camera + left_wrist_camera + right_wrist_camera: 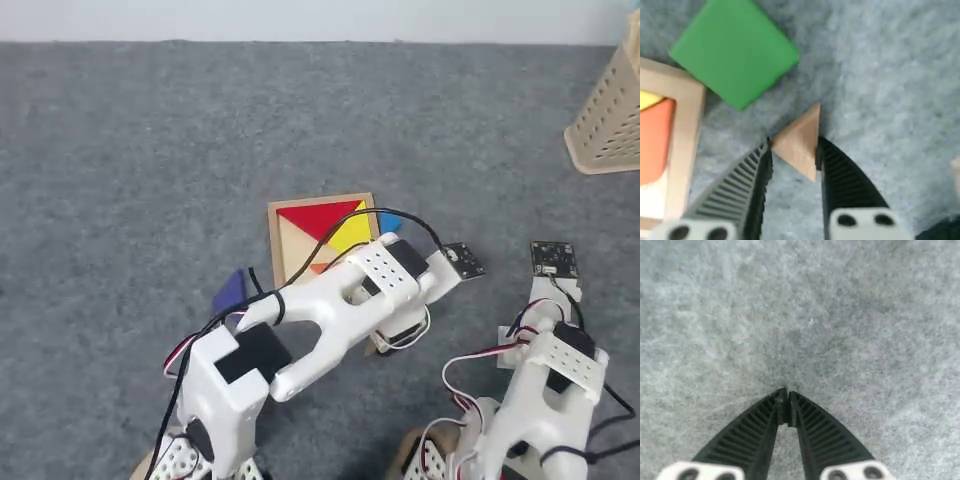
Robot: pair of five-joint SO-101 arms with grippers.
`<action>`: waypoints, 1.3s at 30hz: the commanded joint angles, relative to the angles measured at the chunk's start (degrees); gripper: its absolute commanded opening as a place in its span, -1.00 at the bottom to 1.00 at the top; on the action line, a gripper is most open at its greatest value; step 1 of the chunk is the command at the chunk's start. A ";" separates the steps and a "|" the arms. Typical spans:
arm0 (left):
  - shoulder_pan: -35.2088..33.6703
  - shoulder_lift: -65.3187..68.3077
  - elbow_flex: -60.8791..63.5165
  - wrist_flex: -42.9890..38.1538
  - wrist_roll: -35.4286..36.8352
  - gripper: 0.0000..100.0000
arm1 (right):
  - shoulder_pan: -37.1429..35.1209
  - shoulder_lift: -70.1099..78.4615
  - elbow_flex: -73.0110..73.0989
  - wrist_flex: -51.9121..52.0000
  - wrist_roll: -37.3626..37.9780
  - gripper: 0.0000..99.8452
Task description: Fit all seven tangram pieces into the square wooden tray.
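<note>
The square wooden tray [283,262] lies mid-table and holds a red triangle [318,216], a yellow triangle [352,232] and an orange piece [652,140]. My left arm [340,300] stretches across the tray's near corner. My left gripper [792,147] is shut on a small bare-wood triangle [799,137] that sits on the carpet just outside the tray wall [686,145]. A green square [735,50] rests on the carpet beside it. A blue piece [390,222] lies against the tray's right side and a purple piece [230,292] to its left. My right gripper [787,395] is shut over bare carpet.
Grey carpet covers the table. A perforated wooden box [610,110] stands at the far right edge. My right arm [550,370] stands at the near right, apart from the tray. Open carpet lies beyond and to the left of the tray.
</note>
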 commanded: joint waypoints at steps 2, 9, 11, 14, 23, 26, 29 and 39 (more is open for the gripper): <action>-0.09 -1.49 -2.42 2.64 -1.05 -0.85 | -0.75 -1.80 -0.18 -0.92 0.70 -0.99; -1.58 -4.22 -8.22 10.37 -3.08 -0.85 | -0.75 -1.80 -0.18 -0.92 0.70 -0.99; -3.43 -8.53 -8.48 11.78 -3.60 -0.85 | -0.75 -1.80 -0.18 -1.01 0.70 -0.99; -7.82 -15.30 -8.40 13.36 -8.00 -0.85 | -0.75 -1.80 -0.18 -1.01 0.70 -0.99; -24.53 -17.23 -8.57 5.45 -30.15 -0.98 | -0.75 -1.80 -0.18 -1.10 0.79 -0.99; -25.32 -14.24 -8.57 1.05 -35.25 -0.98 | -0.75 -1.80 -0.18 -1.10 0.79 -0.99; -25.41 -10.99 -9.89 -0.44 -39.65 -0.98 | -0.75 -1.80 -0.18 -1.10 0.79 -0.99; -24.97 0.88 -20.88 2.55 -50.29 -0.97 | -0.75 -1.80 -0.18 -1.10 0.79 -0.99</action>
